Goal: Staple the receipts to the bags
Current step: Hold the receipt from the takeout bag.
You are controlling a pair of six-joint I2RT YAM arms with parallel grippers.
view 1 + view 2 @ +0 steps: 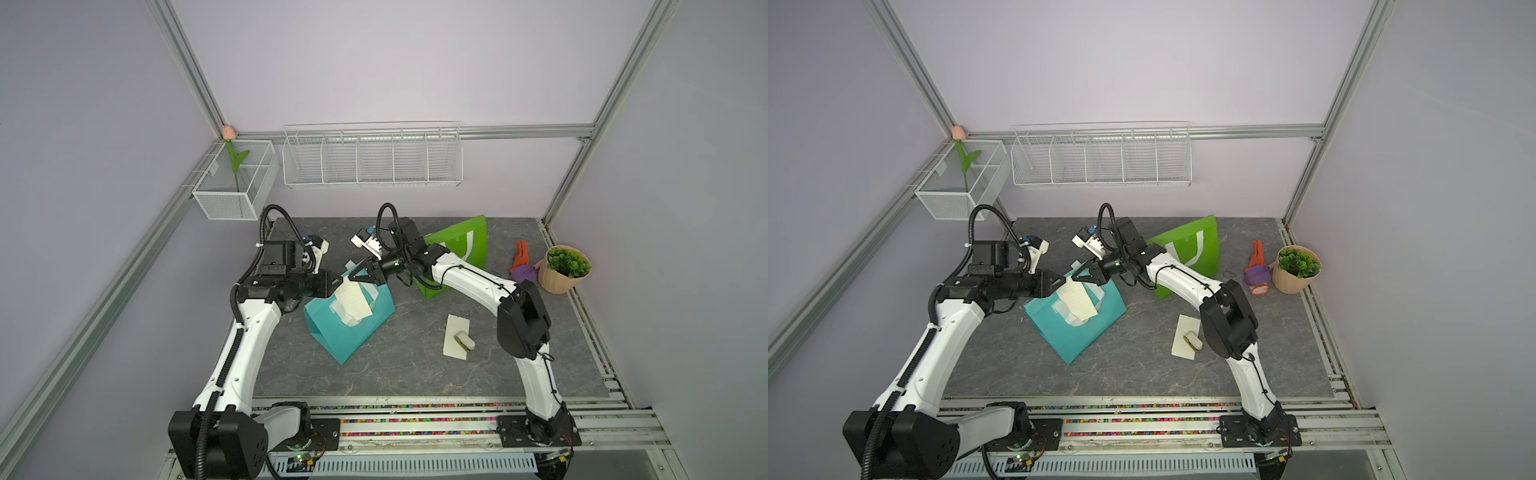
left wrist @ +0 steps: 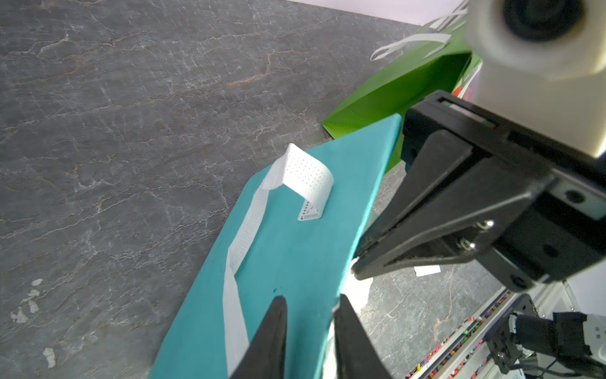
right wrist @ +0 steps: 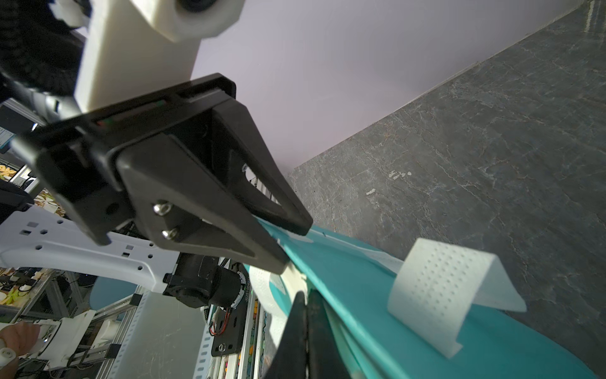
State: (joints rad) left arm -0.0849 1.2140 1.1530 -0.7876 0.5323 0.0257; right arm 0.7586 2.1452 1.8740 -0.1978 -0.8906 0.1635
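Top views, both: teal bag (image 1: 353, 332) sat on the left part of the table, one receipt (image 1: 353, 301) lying on its sloped face just below the rim.
Handling, as judged: bag light, stiff enough to keep its shape yet prone to slide; receipt thin, limp, easily creased or dislodged, so best taken together with the bag at the rim, clear of the white strap handle (image 2: 308, 177). Pincers: right gripper (image 3: 306, 295) was pressed together, seemingly on that rim; left gripper (image 2: 310, 302) stood narrowly apart astride it, no pinch evident. Also listed: second receipt (image 1: 455, 336) under the stapler (image 1: 465, 340), well apart; green bag (image 1: 457, 245) behind.
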